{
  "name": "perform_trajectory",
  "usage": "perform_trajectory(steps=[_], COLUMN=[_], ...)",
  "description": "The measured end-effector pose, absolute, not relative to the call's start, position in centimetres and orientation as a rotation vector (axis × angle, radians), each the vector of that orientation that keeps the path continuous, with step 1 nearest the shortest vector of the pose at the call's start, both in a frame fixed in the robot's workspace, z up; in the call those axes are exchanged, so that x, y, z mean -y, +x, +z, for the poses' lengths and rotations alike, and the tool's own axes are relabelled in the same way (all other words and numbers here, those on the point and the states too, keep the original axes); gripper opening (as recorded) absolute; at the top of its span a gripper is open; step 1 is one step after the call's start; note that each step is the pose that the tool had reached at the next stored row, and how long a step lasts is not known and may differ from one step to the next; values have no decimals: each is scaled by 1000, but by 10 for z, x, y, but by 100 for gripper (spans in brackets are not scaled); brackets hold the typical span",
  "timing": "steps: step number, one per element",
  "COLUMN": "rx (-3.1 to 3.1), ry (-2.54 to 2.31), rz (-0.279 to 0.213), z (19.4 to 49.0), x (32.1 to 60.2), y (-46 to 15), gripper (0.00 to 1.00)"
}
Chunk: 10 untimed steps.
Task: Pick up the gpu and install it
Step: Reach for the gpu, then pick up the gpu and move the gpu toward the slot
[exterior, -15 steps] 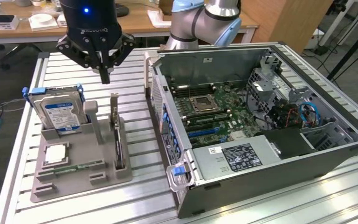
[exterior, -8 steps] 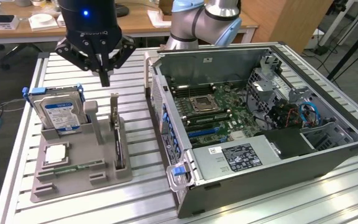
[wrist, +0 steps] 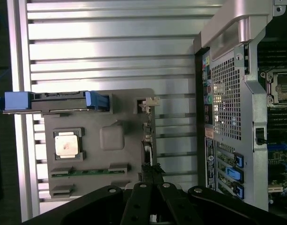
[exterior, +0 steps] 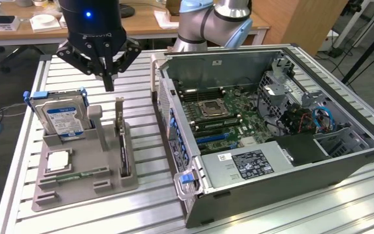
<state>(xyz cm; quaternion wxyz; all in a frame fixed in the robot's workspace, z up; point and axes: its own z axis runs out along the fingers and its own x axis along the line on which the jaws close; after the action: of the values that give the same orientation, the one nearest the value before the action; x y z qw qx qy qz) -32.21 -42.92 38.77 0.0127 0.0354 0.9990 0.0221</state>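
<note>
Gpu (exterior: 122,146) stands edge-on in grey holder (exterior: 76,187), not yet grasped. Gripper (exterior: 109,86) hovers near, clenched, empty. Computer case (exterior: 291,190) open; install outstanding.

Slatted table (exterior: 343,207): parts tray (exterior: 102,176), PC case (exterior: 291,181).

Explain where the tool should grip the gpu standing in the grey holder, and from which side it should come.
Grip the gpu by its upper long edge, coming straight down, jaws across its thin faces. It stands on edge in a slot of the grey holder, so its lower edge is buried and the top is free. That looks safest.
</note>
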Motion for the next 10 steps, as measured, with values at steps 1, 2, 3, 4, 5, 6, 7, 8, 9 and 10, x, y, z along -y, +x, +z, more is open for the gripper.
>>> perform_trajectory(steps=[1, 2, 3, 4, 5, 6, 7, 8, 9, 10], rx=[-3114, -3114, -3114, -3114, -3114, -3114, -3114, -3114, -3114, -3113], ry=[110, 110, 110, 110, 110, 110, 110, 110, 110, 110], rz=[69, 69, 69, 69, 69, 69, 69, 69, 69, 69], z=[388, 388, 388, 388, 388, 388, 388, 388, 388, 388], x=[429, 429, 429, 429, 429, 429, 429, 429, 429, 429], y=[-322, -323, -323, -323, -323, -323, -323, -323, -323, -323], gripper=[11, 11, 11, 11, 11, 11, 11, 11, 11, 11])
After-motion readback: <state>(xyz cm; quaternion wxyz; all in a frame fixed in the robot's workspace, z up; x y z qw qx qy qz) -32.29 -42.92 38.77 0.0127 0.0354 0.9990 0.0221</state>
